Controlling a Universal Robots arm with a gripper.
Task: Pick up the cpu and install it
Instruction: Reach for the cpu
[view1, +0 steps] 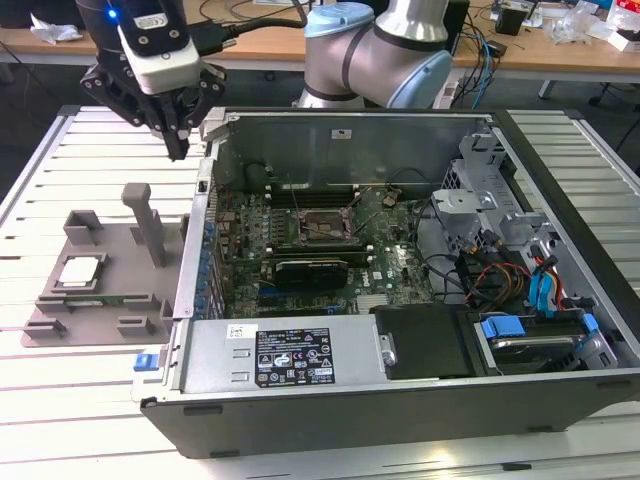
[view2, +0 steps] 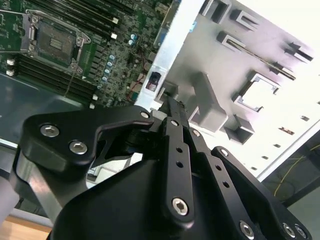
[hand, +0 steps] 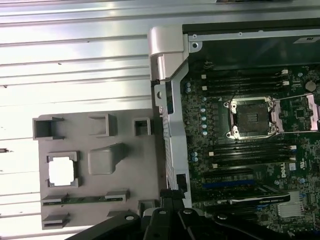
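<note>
The cpu (view1: 80, 270) is a pale silvery square lying in a framed pocket of the grey fixture plate (view1: 120, 290) on the table, left of the computer case in the exterior view. Both wrist views show the cpu (hand: 61, 170) (view2: 257, 91) in that pocket. My gripper (view1: 178, 150) hangs high above the table near the case's back left corner, well apart from the cpu, its black fingers (view2: 172, 125) shut together with nothing between them. The motherboard's socket (view1: 325, 225) (hand: 250, 117) lies open, its metal frame swung up.
The open computer case (view1: 400, 390) holds the green motherboard (view1: 390, 270), cables and a drive bay on the exterior view's right. A tall grey post (view1: 148, 225) and raised blocks stand on the fixture plate. A memory stick (hand: 82, 199) lies in the plate's slot.
</note>
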